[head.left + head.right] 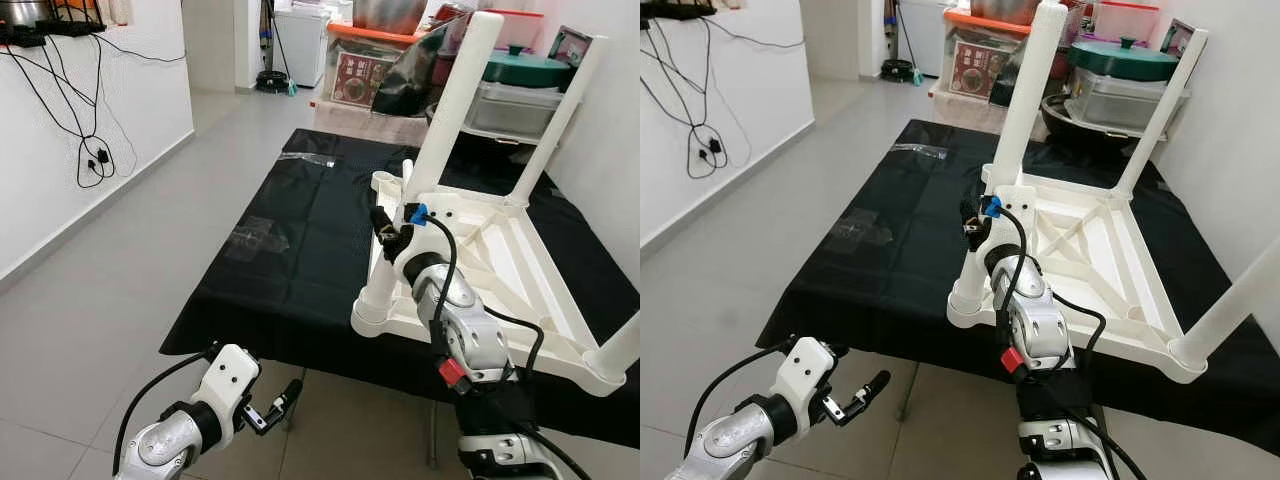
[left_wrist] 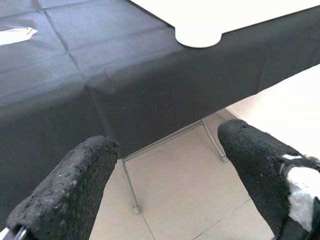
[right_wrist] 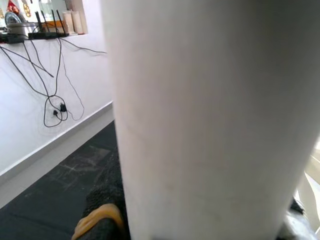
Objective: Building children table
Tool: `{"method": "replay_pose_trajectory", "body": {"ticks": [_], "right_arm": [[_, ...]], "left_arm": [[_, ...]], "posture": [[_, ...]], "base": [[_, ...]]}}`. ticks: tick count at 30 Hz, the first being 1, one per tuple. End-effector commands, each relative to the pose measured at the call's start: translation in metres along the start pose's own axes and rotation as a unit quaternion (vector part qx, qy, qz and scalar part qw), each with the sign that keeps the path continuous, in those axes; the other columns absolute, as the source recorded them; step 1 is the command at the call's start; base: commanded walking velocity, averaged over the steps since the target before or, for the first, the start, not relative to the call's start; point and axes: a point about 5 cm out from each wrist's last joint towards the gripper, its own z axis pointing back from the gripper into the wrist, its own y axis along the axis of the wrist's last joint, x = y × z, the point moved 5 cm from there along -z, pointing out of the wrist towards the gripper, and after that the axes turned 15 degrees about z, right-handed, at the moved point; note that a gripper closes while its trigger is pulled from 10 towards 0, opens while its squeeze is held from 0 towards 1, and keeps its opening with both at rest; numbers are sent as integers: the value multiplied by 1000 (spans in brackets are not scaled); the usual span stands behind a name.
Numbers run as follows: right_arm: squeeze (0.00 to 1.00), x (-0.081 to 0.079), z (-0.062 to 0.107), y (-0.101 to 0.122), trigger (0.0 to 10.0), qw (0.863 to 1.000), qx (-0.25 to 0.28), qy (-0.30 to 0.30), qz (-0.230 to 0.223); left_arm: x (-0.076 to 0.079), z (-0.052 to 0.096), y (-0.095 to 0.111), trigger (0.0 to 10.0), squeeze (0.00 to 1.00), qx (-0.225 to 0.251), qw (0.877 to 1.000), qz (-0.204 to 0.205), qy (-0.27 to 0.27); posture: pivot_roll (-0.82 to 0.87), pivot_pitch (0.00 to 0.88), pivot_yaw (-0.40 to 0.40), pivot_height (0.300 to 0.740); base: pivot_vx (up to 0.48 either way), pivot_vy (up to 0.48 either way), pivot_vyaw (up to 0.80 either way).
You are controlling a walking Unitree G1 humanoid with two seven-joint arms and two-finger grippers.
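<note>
A white children's table (image 1: 500, 270) lies upside down on a black-clothed table (image 1: 290, 280). One of its legs rises at the far right corner. A second leg (image 1: 618, 350) stands at the near right corner. At the near left corner, my right gripper (image 1: 390, 235) is shut on the third white leg (image 3: 210, 120) just above its socket (image 1: 372, 312). One black finger (image 3: 107, 200) presses against that leg in the right wrist view. My left gripper (image 1: 275, 405) hangs open below the cloth's front edge, with nothing between its fingers (image 2: 75, 185).
Two patches of clear tape lie on the cloth to the left. Storage boxes and pots (image 1: 520, 85) crowd the far end. Cables (image 1: 90, 150) hang on the left wall. Thin metal table legs (image 2: 127, 185) stand under the cloth on grey tiles.
</note>
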Motion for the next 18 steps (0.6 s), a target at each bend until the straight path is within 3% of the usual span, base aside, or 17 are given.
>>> {"method": "replay_pose_trajectory", "body": {"ticks": [1, 3, 6, 7, 8, 17, 18], "right_arm": [[235, 7, 2, -3, 10000, 1000, -4, -12, 16], [235, 7, 2, -2, 10000, 1000, -3, -11, 16], [318, 7, 3, -1, 10000, 1000, 1, -9, 8], [580, 7, 3, -1, 10000, 1000, 2, -9, 7], [600, 7, 3, 0, 10000, 1000, 3, -9, 8], [549, 8, 2, 5, 10000, 1000, 9, -10, 12], [396, 8, 2, 7, 10000, 1000, 11, -11, 14]], "left_arm": [[3, -3, -2, 10000, 0, -2, 1000, -2, -8], [3, -3, -2, 10000, 0, -2, 1000, -2, -8], [3, -3, -2, 10000, 0, -3, 1000, -1, -8], [3, -3, -2, 10000, 0, -3, 1000, -1, -9], [3, -3, -2, 10000, 0, -3, 1000, -1, -9], [1, -3, -3, 10000, 0, -4, 1000, -1, -8], [2, -3, -4, 10000, 0, -4, 1000, -1, -9]], "posture": [[37, 0, -109, 740], [36, 0, -108, 740], [38, 0, -109, 740], [38, 0, -109, 740], [37, 0, -109, 740], [36, 0, -107, 740], [36, 0, -107, 740]], "base": [[0, 0, 0], [0, 0, 0], [0, 0, 0], [0, 0, 0], [0, 0, 0], [0, 0, 0], [0, 0, 0]]}}
